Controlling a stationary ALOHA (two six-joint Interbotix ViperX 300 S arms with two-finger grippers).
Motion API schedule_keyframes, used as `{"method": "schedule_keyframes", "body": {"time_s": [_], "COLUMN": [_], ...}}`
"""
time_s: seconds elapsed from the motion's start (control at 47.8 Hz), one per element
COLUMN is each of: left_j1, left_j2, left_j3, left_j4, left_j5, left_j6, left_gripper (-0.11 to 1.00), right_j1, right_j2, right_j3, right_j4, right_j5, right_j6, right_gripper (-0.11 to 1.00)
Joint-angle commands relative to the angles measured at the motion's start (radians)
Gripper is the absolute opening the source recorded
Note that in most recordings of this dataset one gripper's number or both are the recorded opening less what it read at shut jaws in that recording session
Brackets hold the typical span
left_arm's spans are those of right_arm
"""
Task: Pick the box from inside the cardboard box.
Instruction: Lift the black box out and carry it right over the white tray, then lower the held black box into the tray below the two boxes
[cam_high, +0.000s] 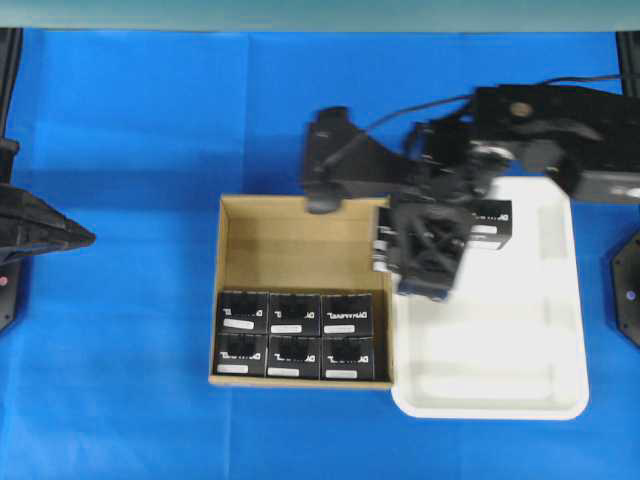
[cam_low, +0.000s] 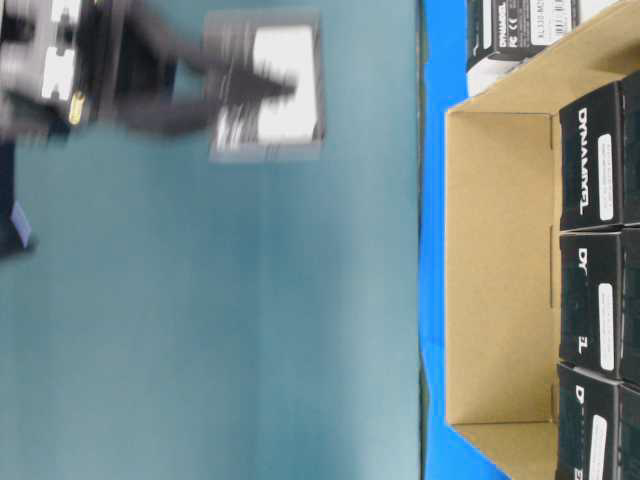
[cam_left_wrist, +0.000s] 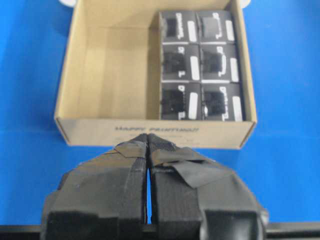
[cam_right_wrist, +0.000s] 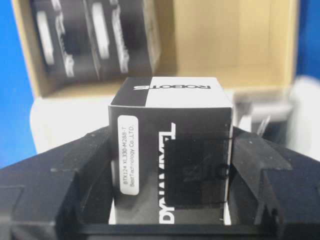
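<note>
Holding one box (cam_right_wrist: 170, 165) clamped between its two fingers, the right tool (cam_high: 425, 245) hangs clear of the cardboard box (cam_high: 240, 215), over the seam where that carton meets the white tray (cam_high: 560, 395). The wrist view shows the box square between the fingers, label strip facing the camera, lid edge up.

Risks, my read:
- Grip looks side-only, nothing under the box. Smooth printed carton on black pads, so a jolt could let it slide down and out.
- A drop from here could land on the carton wall or tray rim just below the tool and bounce or tip.
- A second box (cam_high: 492, 222) sits in the tray right behind the tool; a blind set-down could clip it.
- Squeezing harder could dent the carton walls.

Left tool (cam_left_wrist: 148, 150): fingers pressed together, holding nothing, parked well off to the side with the cardboard box just ahead of it. No conflict with the right arm as they stand.

Beyond the right tool: six boxes (cam_high: 296, 333) in two rows fill the carton's near half; the far half is bare cardboard floor.

Tabletop (cam_high: 120, 120) is covered in flat blue cloth, with nothing else on it that I can see. Behind it is a plain teal backdrop (cam_low: 220, 330). The side view is motion-blurred around the arm.
</note>
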Motion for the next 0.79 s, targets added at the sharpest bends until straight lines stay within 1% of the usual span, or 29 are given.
{"method": "schedule_keyframes", "body": {"time_s": [0.0,0.146,0.293,0.543,0.773], "left_j1": [0.002,0.002,0.002,-0.003,-0.008], "left_j2": [0.005,0.006,0.008,0.009,0.009], "left_j3": [-0.011,-0.011,-0.011,-0.011,-0.012], "left_j4": [0.002,0.002,0.002,0.002,0.002], "left_j5": [-0.005,-0.006,-0.009,-0.015,-0.034], "left_j6": [-0.002,-0.005,-0.011,-0.014,-0.014], "left_gripper": [-0.03,-0.03,-0.03,-0.03,-0.03], "right_j1": [0.017,0.028,0.043,0.051,0.051], "right_j2": [-0.069,-0.121,-0.123,-0.078,-0.025], "right_j3": [0.109,0.235,0.334,0.448,0.497], "right_j4": [0.005,0.005,0.002,-0.012,-0.020], "right_j5": [-0.060,-0.179,-0.264,-0.413,-0.535], "right_j6": [0.011,0.012,0.003,-0.015,-0.023], "right_gripper": [0.63,0.63,0.63,0.63,0.63]}}
